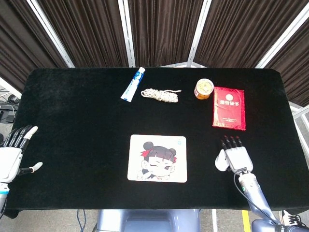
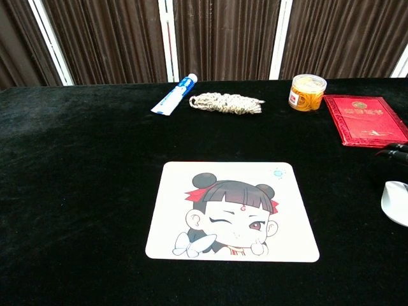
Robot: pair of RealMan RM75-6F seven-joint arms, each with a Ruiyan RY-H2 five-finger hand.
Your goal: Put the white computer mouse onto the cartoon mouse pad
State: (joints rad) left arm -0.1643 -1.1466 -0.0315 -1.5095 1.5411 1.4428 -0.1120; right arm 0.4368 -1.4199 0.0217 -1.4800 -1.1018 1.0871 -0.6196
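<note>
White computer mouse [image 2: 396, 201] on black cloth right of cartoon mouse pad [image 1: 157, 158], under my right hand [image 1: 235, 157]. Grip still open. Seat palm, wrap sides, lift, carry left. Left hand [image 1: 11, 154] idle, fingers spread, holding nothing.

Between the mouse [image 1: 220, 161] and the pad [image 1: 157, 158] there is only bare black tabletop [image 1: 72, 121]. The red booklet [image 1: 229, 108], the tin [image 1: 203, 89], the rope [image 1: 161, 94] and the tube [image 1: 133, 84] lie farther back, well apart from this way.
</note>
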